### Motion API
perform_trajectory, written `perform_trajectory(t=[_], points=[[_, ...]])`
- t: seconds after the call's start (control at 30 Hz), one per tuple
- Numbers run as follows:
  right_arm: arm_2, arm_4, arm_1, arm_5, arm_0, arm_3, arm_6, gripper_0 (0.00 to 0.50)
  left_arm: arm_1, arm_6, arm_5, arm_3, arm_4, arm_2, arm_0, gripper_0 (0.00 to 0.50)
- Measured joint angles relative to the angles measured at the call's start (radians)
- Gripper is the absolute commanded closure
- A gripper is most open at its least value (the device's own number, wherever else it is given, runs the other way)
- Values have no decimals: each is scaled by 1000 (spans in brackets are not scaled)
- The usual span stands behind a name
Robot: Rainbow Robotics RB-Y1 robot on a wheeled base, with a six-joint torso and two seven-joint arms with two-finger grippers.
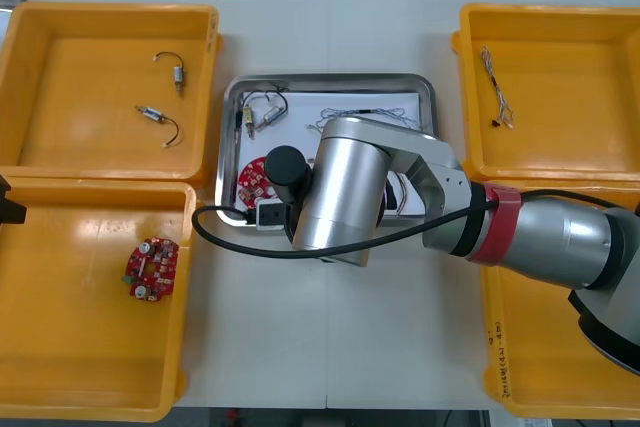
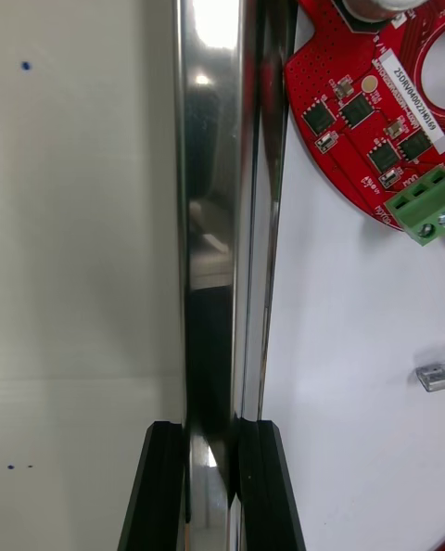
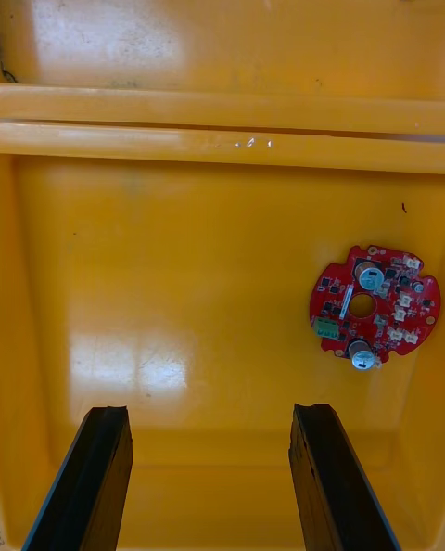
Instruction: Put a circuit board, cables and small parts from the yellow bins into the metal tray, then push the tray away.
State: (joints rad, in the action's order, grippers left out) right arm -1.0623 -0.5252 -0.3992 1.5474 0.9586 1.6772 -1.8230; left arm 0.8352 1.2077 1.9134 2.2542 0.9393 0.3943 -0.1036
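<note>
So your right end effector (image 2: 211,429) is pinched onto the rim of the metal tray (image 2: 215,189) at the middle of its near edge, one finger on the table (image 2: 83,236) side, the other inside. Just past the fingers (image 2: 267,486) a red circuit board (image 2: 371,106) lies in the tray just beside the rim, small metal part (image 2: 431,377) close by. Your left end effector (image 3: 209,414) hangs wide open over the near left yellow bin (image 3: 185,263), with a second board (image 3: 374,305) lying in it.

A light counter (image 2: 83,236) spreads just beside the right hand (image 2: 211,429), with a small blue speck (image 2: 25,66) farther out ahead.
</note>
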Motion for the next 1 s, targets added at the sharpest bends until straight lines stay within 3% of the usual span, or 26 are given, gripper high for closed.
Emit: perform_trajectory(t=[0.3, 1.0], points=[[0, -56, 0, -35, 81, -92, 0, 500, 0, 0, 0, 0, 0, 0, 0, 0], [-29, -61, 0, -192, 196, -240, 0, 500, 0, 0, 0, 0, 0, 0, 0, 0]])
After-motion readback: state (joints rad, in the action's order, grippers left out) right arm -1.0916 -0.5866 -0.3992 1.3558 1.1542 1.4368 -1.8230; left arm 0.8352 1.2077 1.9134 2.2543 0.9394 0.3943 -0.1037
